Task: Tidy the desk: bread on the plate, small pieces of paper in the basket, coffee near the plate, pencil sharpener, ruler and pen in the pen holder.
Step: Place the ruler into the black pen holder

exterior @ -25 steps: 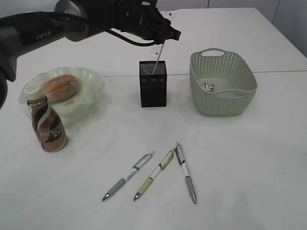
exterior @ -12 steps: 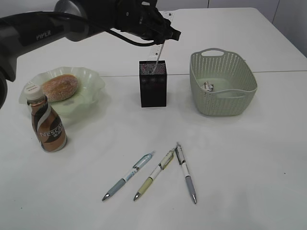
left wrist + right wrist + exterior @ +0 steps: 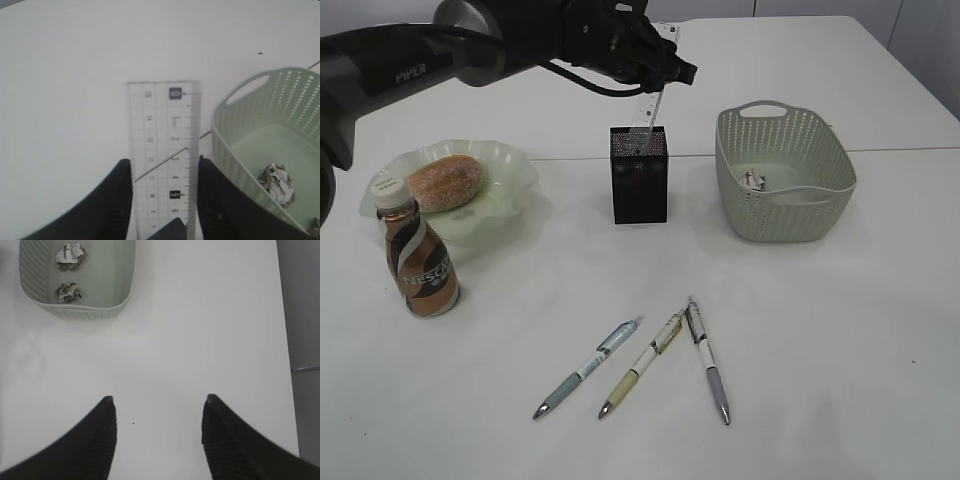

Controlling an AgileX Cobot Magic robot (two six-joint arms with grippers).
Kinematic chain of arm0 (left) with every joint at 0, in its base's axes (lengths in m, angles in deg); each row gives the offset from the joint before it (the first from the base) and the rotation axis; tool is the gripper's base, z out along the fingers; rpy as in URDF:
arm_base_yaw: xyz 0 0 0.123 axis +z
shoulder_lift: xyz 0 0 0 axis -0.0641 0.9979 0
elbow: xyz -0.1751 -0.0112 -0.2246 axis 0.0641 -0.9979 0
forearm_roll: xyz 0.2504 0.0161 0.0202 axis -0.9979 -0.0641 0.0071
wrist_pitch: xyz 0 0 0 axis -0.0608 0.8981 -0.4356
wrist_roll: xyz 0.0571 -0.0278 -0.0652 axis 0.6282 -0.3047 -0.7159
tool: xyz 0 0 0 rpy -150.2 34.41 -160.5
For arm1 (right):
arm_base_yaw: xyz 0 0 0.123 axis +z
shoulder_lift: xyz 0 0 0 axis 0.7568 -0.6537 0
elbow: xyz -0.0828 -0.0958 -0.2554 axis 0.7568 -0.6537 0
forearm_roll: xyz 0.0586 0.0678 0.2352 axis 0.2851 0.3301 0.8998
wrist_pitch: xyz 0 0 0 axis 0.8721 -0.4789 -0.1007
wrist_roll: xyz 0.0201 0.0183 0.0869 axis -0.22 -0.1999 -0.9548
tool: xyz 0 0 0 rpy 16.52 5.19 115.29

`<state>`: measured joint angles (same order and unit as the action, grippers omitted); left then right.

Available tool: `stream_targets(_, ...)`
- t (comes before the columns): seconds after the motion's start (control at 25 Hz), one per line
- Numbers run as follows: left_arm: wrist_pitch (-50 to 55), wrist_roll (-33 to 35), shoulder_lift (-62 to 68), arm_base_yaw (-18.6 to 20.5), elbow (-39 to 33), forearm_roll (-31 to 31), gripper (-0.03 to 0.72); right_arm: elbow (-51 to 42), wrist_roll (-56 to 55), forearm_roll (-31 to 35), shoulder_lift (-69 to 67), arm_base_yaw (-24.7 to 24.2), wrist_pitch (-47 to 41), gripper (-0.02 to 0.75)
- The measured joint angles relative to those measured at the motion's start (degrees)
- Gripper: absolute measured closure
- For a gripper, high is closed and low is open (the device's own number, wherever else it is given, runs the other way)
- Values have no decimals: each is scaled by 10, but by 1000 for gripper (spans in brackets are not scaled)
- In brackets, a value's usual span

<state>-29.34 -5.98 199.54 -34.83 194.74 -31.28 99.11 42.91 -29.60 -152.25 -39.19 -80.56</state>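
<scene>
nearby: basket (image 3: 790,200) right of pen holder (image 3: 639,178), three pens (image 3: 650,362) in front.

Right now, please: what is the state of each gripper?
Left gripper: closed on the transparent ruler, above the black pen holder.
Right gripper: open, holding nothing.

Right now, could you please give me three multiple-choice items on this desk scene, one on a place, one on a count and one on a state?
1. Where is the bread?
A. on the plate
B. in the basket
C. beside the pens

2. How many pens lie on the table?
A. one
B. three
C. five

3. What is the left gripper doing?
A. hanging open, empty
B. shut on the ruler
C. shut on the coffee bottle

Answers: 1 A, the bread sits on the green plate. 2 B, three lie in front. 3 B, the ruler shows between its fingers over the pen holder.
</scene>
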Motion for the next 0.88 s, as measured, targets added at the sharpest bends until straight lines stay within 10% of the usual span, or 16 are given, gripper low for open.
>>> stream_targets(0.88, 0, 0, 0, 0, 0, 2, 370, 0, 0, 0, 0, 0, 0, 333)
